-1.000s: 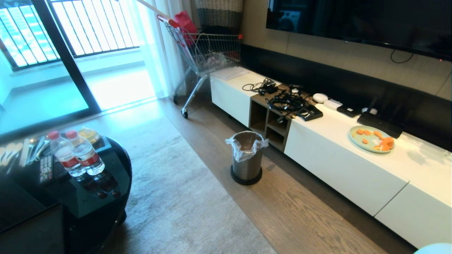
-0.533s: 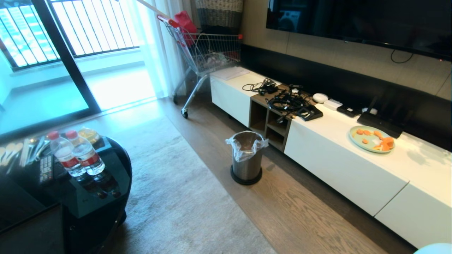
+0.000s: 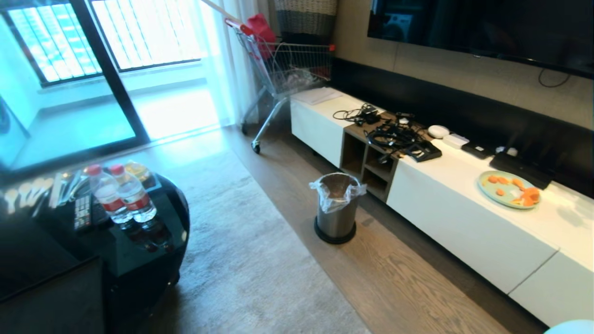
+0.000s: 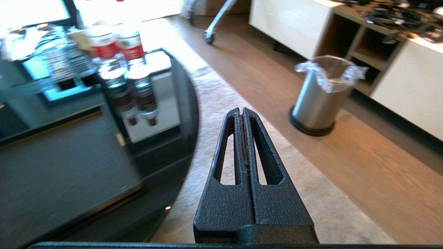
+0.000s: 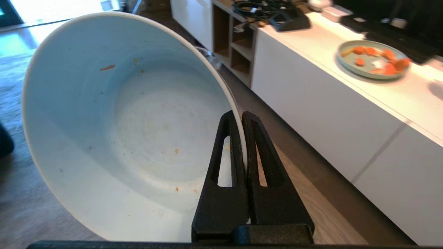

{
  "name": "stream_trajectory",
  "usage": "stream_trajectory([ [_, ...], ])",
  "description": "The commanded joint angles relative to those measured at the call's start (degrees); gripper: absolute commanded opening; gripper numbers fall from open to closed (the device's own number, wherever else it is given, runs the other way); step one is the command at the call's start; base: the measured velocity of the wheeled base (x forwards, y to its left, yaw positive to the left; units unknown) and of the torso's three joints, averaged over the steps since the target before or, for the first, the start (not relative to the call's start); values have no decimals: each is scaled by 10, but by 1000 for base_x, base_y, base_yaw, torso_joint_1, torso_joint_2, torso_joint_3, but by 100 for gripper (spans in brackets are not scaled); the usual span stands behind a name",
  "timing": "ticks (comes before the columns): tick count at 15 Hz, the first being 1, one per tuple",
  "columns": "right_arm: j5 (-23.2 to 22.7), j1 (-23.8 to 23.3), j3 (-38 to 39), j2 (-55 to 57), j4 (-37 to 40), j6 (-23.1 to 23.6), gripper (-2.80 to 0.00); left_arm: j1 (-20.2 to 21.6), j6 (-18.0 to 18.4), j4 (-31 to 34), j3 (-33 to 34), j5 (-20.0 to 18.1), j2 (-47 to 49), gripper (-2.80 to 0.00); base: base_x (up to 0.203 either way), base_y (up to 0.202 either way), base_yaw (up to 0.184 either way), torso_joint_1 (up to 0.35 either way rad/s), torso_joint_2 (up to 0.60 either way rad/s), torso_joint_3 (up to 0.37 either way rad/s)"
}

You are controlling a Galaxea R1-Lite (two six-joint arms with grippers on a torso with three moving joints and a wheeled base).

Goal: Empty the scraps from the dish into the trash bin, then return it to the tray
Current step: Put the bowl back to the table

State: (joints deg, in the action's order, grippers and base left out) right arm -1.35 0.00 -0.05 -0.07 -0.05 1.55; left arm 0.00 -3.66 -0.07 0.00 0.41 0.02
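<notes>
Nothing moved but the camera. Only the right wrist view showed the right pincer (image 5: 242,116) clamped on the bowl (image 5: 131,128), away from the bin (image 3: 337,207); the left pincer (image 4: 241,112) was closed, empty.

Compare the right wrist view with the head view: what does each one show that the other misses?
Only the right wrist view shows the right gripper shut on the rim of the white bowl, which holds just a few crumbs. Only the head view shows the trash bin on the floor, the two water bottles on the dark table, and the shopping cart. Both show the white cabinet with the green plate of orange pieces and the tangle of cables.
</notes>
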Motion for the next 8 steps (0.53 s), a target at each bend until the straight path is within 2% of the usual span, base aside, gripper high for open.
stream_trajectory([
  [1, -1, 0, 0, 1, 0, 0, -280, 0, 0, 0, 0, 0, 0, -280, -2, -7, 164, 6, 2, 3],
  [8, -1, 0, 0, 1, 0, 0, -280, 0, 0, 0, 0, 0, 0, -280, 0, -9, 168, 4, 1, 3],
])
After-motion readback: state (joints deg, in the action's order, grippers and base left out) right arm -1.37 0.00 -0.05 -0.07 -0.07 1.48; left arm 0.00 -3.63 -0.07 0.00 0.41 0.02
